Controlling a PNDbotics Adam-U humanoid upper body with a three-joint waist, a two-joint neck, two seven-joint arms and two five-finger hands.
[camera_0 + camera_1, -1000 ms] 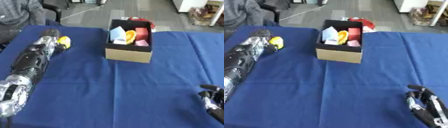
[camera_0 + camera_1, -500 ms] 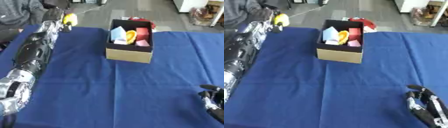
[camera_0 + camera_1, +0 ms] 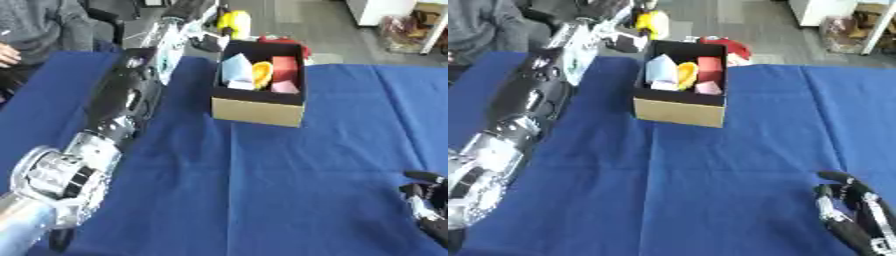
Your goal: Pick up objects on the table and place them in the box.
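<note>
Desk point(image 3: 289, 190), the largest thing, is lying under a blue cloth that is covering nearly the whole view.

Left arm point(image 3: 114, 115) is stretching in a long diagonal from the lower left corner up toward the far edge of the desk, silver joints low, black casing higher up. It is extending almost straight, running past the left side of the box without touching it.

Box point(image 3: 260, 106), cardboard with a dark inside, is sitting on the far middle of the desk. It is holding a pale blue piece, an orange-yellow piece, a red block and a pink piece, packed close together. Something red point(image 3: 730, 48) is lying just behind its far right corner.

Left hand point(image 3: 194, 9) is reaching up at the top of the view, beyond the box's far left corner. Its fingers are curling round a yellow object point(image 3: 233, 23), carrying it in the air just beside that corner, not over the opening.

Right hand point(image 3: 852, 214) is resting at the lower right corner, well apart from the box, fingers relaxed and holding nothing.
</note>
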